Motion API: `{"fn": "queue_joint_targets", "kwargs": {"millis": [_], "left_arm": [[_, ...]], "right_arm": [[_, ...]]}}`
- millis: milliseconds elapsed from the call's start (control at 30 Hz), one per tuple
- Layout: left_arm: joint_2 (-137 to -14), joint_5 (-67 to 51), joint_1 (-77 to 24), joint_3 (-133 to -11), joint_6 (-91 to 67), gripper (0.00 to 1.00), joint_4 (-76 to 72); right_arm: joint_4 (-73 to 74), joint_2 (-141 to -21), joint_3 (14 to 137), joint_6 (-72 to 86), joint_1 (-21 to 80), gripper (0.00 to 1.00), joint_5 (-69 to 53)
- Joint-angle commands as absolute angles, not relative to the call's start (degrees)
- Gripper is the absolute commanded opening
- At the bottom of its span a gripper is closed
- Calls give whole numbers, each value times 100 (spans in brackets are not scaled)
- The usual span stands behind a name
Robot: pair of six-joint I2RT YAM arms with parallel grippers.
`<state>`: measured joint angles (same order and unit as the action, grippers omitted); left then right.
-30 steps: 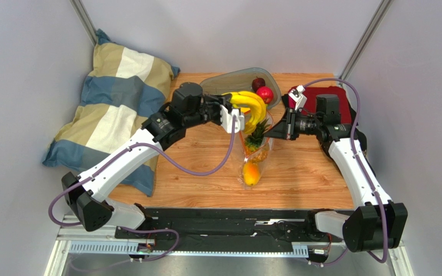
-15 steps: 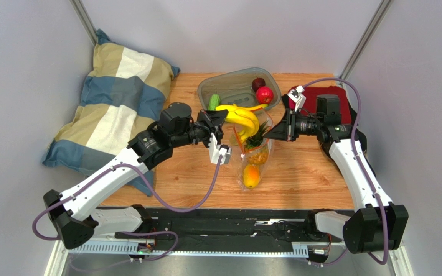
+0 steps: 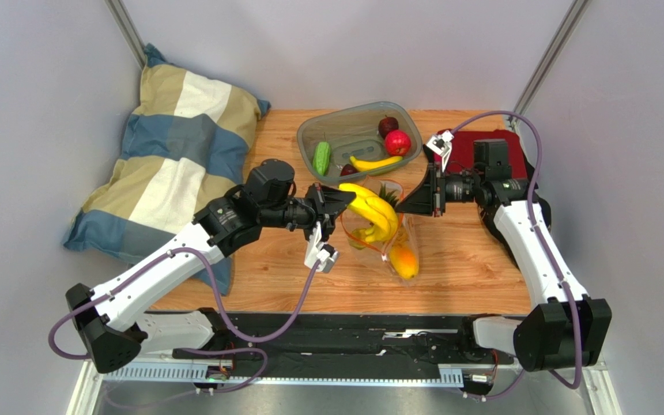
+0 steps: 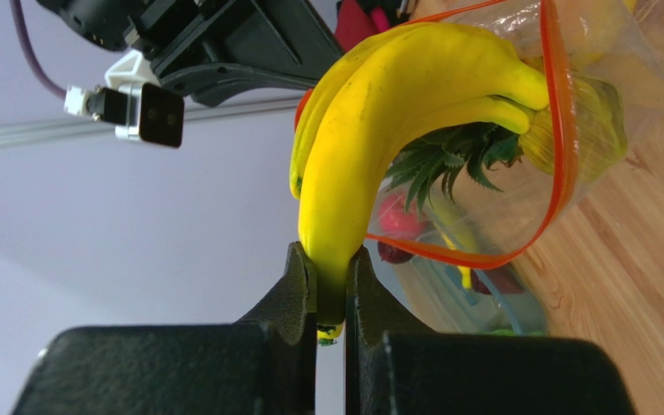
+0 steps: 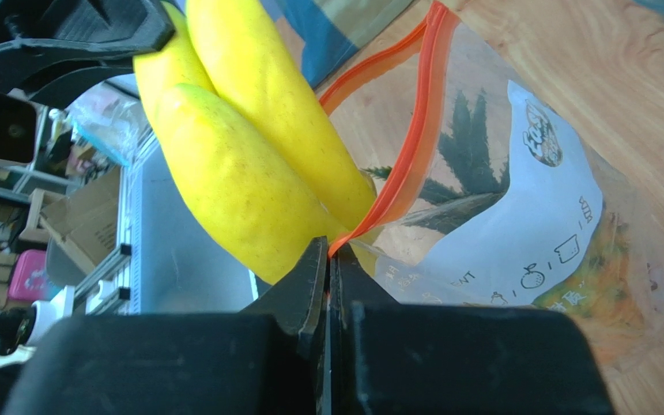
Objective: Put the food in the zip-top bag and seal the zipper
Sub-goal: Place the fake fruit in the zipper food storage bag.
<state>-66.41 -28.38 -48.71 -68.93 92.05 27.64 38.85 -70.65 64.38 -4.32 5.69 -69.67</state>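
My left gripper (image 3: 337, 201) (image 4: 331, 294) is shut on a bunch of yellow bananas (image 3: 370, 214) (image 4: 370, 130) and holds its far end inside the mouth of the clear zip-top bag (image 3: 387, 242) (image 5: 517, 216). My right gripper (image 3: 413, 201) (image 5: 328, 259) is shut on the bag's orange-red zipper (image 5: 413, 138) (image 4: 561, 112) and holds the mouth up and open. A pineapple (image 4: 448, 160) and an orange-yellow mango (image 3: 403, 262) lie inside the bag. A green cucumber (image 3: 322, 157), one more banana (image 3: 374, 162) and red and dark round fruits (image 3: 396, 142) lie in the grey-green tray (image 3: 344, 130).
A striped blue and beige pillow (image 3: 171, 147) lies at the left of the wooden table (image 3: 465, 268). A red cloth (image 3: 474, 143) lies at the back right under my right arm. Grey walls stand on both sides.
My left gripper has carried the bananas forward and lowered them into the bag's mouth. The bag has tipped, with the mango end swinging right. One banana now shows in the tray.
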Motion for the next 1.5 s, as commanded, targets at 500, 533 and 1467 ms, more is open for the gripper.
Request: {"fn": "queue_joint_targets", "kwargs": {"millis": [500, 533, 1467], "left_arm": [[-7664, -4632, -4931, -7084, 9580, 41, 2540], [-7655, -4623, -4931, -7101, 9528, 55, 2584], [-8305, -3770, -4465, -8025, 10204, 76, 6233]], "right_arm": [[9554, -8692, 8033, -6469, 694, 0, -8227], [9554, -8675, 7998, -6469, 686, 0, -8218], [9554, -8701, 7928, -6487, 668, 0, -8235]]}}
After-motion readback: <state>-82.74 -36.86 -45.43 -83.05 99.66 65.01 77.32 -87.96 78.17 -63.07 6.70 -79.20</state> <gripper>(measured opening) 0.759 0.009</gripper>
